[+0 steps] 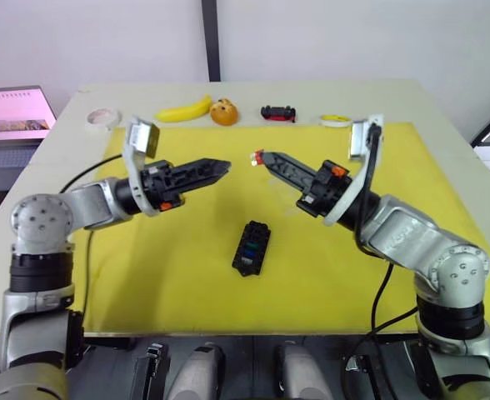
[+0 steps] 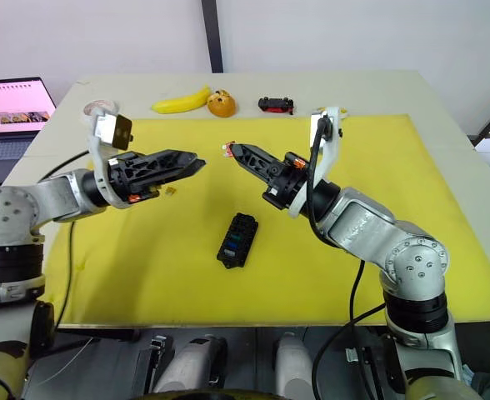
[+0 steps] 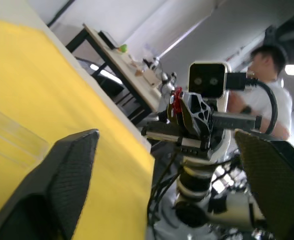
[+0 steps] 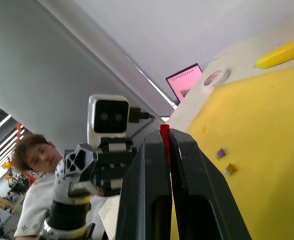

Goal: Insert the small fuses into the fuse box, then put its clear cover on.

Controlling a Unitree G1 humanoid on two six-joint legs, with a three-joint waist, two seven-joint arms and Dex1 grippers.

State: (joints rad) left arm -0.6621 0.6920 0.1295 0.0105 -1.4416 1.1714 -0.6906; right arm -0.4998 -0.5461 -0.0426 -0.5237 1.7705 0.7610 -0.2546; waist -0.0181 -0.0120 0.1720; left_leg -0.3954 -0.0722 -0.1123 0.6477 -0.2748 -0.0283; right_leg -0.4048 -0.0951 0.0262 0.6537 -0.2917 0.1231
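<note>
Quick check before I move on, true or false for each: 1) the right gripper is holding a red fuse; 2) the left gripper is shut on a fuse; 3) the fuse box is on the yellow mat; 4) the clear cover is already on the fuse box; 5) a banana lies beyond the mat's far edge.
1) True. The right gripper is shut on a red fuse, held up above the yellow mat.
2) False. The left gripper is open and holds nothing.
3) True. The fuse box lies on the mat between the two arms.
4) False. The fuse box's slots are uncovered, with coloured fuses showing in them.
5) True. The banana lies on the table past the mat's far edge, beside a round bun.
</note>
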